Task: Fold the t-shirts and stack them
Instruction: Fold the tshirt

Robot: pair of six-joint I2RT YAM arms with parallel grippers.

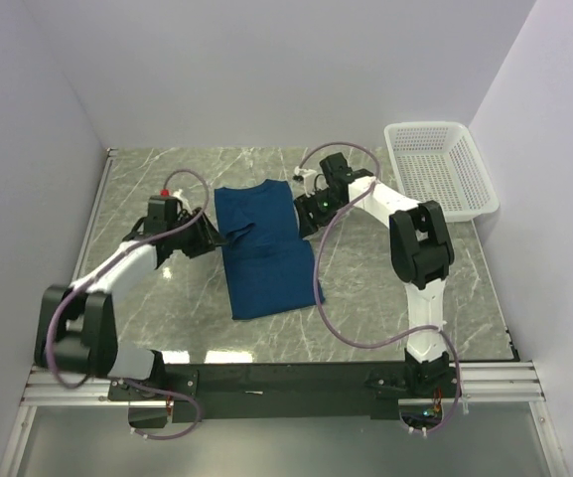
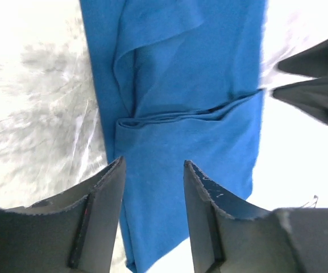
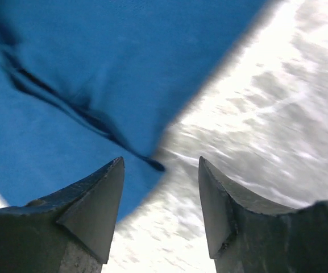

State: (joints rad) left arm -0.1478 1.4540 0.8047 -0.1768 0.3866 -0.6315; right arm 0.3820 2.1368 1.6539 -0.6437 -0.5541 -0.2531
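Note:
A dark blue t-shirt (image 1: pixel 264 253) lies on the marble table as a long strip with its sides folded in and a crease across its middle. No print shows. My left gripper (image 1: pixel 210 238) stands at the strip's left edge, level with the crease. In the left wrist view its fingers (image 2: pixel 104 193) are spread apart over the t-shirt (image 2: pixel 192 85), with nothing pinched between them. At the strip's right edge, my right gripper (image 1: pixel 304 217) is open. In the right wrist view the t-shirt's edge (image 3: pixel 84 62) lies just beyond the open gripper (image 3: pixel 161 162), and bare table shows between the fingers.
A white mesh basket (image 1: pixel 440 169) stands at the back right corner of the table. Grey marble table (image 1: pixel 385 298) surrounds the shirt. The right arm's dark gripper (image 2: pixel 317 85) shows across the shirt in the left wrist view. Walls close in on both sides.

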